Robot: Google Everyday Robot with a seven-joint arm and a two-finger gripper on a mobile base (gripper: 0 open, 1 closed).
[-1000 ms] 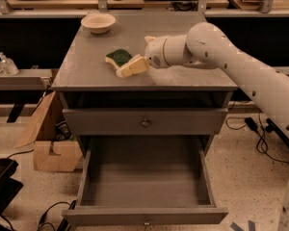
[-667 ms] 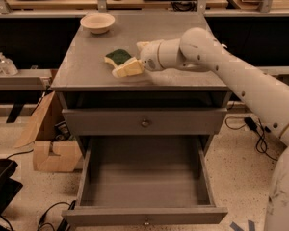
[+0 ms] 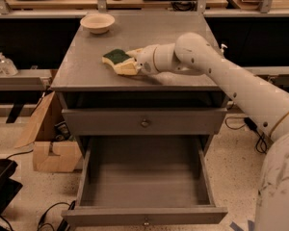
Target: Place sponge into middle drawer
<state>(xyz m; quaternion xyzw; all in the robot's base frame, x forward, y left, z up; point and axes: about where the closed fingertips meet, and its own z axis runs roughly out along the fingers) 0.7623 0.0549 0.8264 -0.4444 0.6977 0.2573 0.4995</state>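
Hand [image 3: 135, 64] low on tabletop [image 3: 173, 37], reaching in from right; looks clamped on sponge edge for lift, though pale foam and hand blur together for me. Middle drawer [image 3: 144, 186] gapes open below, ready to receive. Sponge [image 3: 118, 59] mid-tabletop, green face up.

No words, labels, brand names, numbers or signs can be read anywhere in this scene. The grey cabinet top [image 3: 173, 37], the open middle drawer [image 3: 144, 189] (plain metal knob only) and the cardboard box [image 3: 53, 155] at the left are unmarked. So is the gripper [image 3: 135, 64], which rests at the sponge [image 3: 116, 57] on the cabinet top.
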